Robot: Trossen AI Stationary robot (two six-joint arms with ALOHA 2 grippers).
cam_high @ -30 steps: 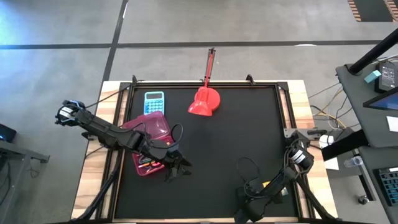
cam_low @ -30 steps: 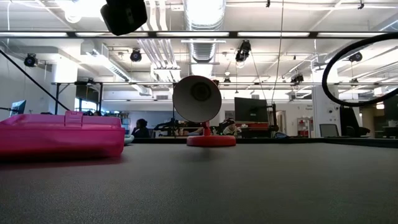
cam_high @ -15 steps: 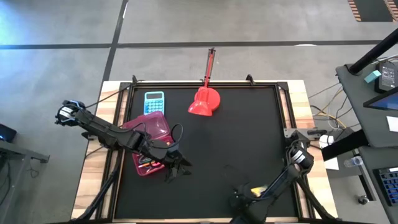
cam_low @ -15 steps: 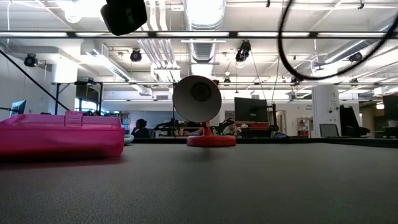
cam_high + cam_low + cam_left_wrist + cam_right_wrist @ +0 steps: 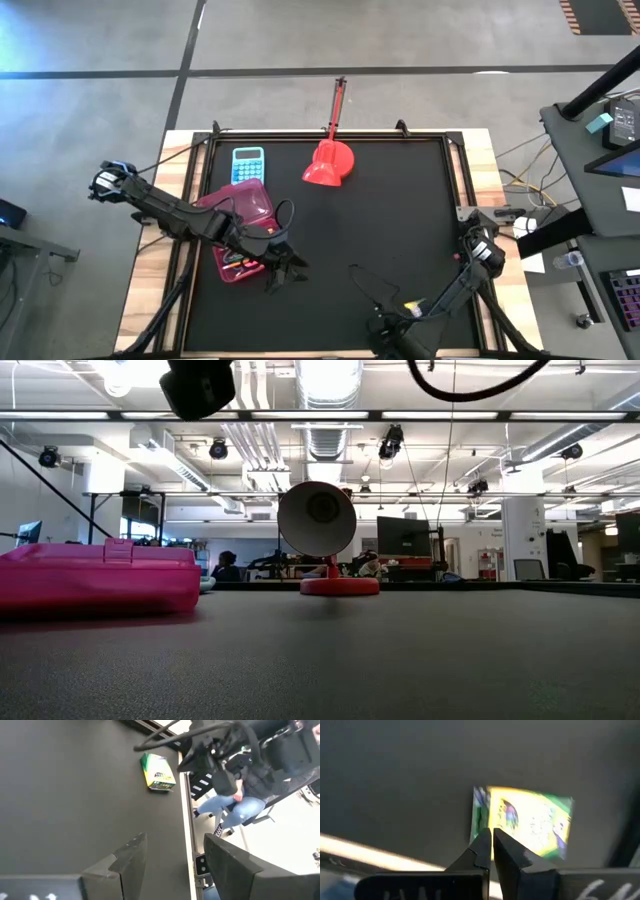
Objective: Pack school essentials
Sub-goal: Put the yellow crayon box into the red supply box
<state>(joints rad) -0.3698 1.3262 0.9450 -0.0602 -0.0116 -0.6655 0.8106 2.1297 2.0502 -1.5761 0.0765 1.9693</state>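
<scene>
Since a second ago the right arm has swung lower along the tabletop's near edge, and its cable loop has risen to the top of the low view; nothing else has shifted. Now the right gripper [image 5: 492, 840] sits at the near edge, right of the middle, its fingers pressed together with nothing between them, their tips just over the crayon box [image 5: 530, 822]. That box is a small flat carton, green along one end and yellow across its printed face, lying flat on the black mat close to the near edge; the left wrist view shows the crayon box [image 5: 158, 771] beside the mat's border.

At the mat's left side the left gripper [image 5: 285, 268] hangs with its fingers spread wide and empty, just past the near right corner of the open pink case [image 5: 240, 215], where a few thin coloured sticks show. A light-blue calculator [image 5: 248, 163] lies behind the case, and a red desk lamp [image 5: 328, 165] rests near the far edge, its arm reaching past it.
</scene>
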